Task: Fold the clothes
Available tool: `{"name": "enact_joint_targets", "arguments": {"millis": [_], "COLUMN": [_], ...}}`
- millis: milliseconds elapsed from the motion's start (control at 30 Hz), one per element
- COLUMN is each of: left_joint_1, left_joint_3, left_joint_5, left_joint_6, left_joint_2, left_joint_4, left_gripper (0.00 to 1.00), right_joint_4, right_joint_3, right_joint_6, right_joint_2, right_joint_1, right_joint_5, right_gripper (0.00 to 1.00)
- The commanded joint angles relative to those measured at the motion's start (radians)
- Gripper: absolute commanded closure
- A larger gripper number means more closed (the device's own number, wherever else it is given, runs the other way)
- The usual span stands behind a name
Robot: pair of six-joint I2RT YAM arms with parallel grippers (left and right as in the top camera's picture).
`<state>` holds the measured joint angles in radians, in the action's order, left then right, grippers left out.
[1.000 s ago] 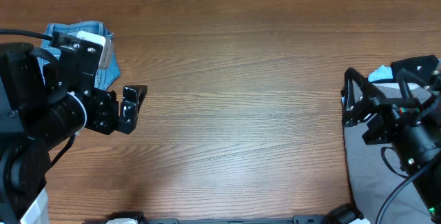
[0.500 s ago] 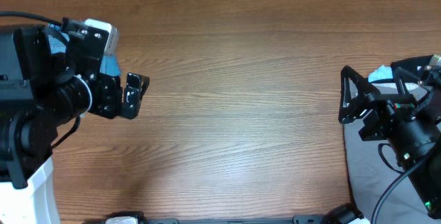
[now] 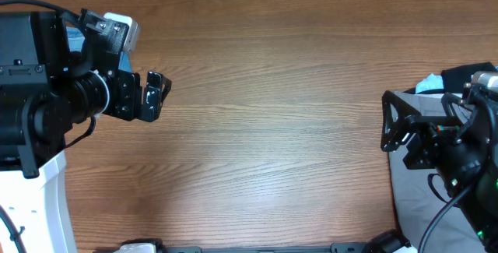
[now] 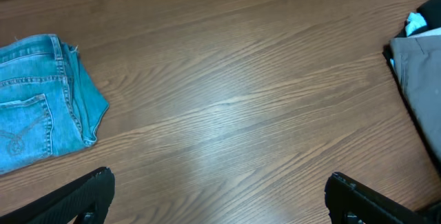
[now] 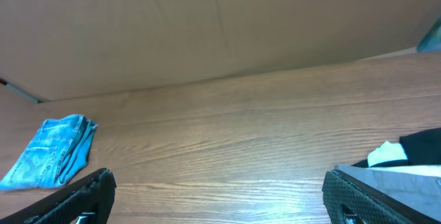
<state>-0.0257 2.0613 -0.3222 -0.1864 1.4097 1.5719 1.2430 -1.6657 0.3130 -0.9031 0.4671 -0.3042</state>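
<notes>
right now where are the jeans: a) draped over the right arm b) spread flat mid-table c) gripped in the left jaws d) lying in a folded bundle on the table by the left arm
D: the jeans lie bundled on the table at its left side, and both wrist views show open jaws with nothing between them.

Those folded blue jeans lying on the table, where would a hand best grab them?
Probably the thick stacked edge of the jeans, on the side facing the open table. The layers lie bunched together there, so a hand coming in low from the table's middle could likely pinch them all at once.
</notes>
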Motion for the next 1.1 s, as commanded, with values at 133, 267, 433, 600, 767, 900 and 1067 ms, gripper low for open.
{"name": "enact_joint_targets", "arguments": {"millis": [133, 267, 433, 600, 767, 900, 1067], "left_joint_1": [0.007, 0.007, 0.007, 0.007, 0.007, 0.007, 0.007], "left_joint_3": [-0.005, -0.005, -0.005, -0.005, -0.005, -0.005, -0.004], "left_joint_5": [-0.011, -0.011, -0.011, -0.011, -0.011, -0.011, -0.011], "left_joint_6": [0.011, 0.011, 0.011, 0.011, 0.011, 0.011, 0.011], "left_joint_2": [0.017, 0.019, 0.022, 0.022, 0.022, 0.022, 0.022], "left_joint_4": [-0.002, -0.002, -0.002, -0.002, -0.002, -0.002, -0.002], "left_gripper": [0.00, 0.00, 0.00, 0.00, 0.00, 0.00, 0.00], "right_joint_4": [-0.007, -0.006, -0.003, 0.018, 0.007, -0.026, -0.200], "right_joint_3": [-0.010, -0.010, -0.010, -0.006, 0.042, 0.107, 0.251], "right_joint_6": [-0.008, -0.008, -0.008, -0.007, -0.007, -0.007, -0.145], "right_joint_2": [0.003, 0.004, 0.006, 0.009, 0.024, 0.066, 0.161], "right_joint_1": [0.003, 0.003, 0.003, -0.008, -0.091, -0.177, -0.226], "right_joint_5": [-0.079, -0.093, -0.134, -0.168, -0.208, -0.180, -0.096], "right_gripper": [0.00, 0.00, 0.00, 0.00, 0.00, 0.00, 0.00]}}
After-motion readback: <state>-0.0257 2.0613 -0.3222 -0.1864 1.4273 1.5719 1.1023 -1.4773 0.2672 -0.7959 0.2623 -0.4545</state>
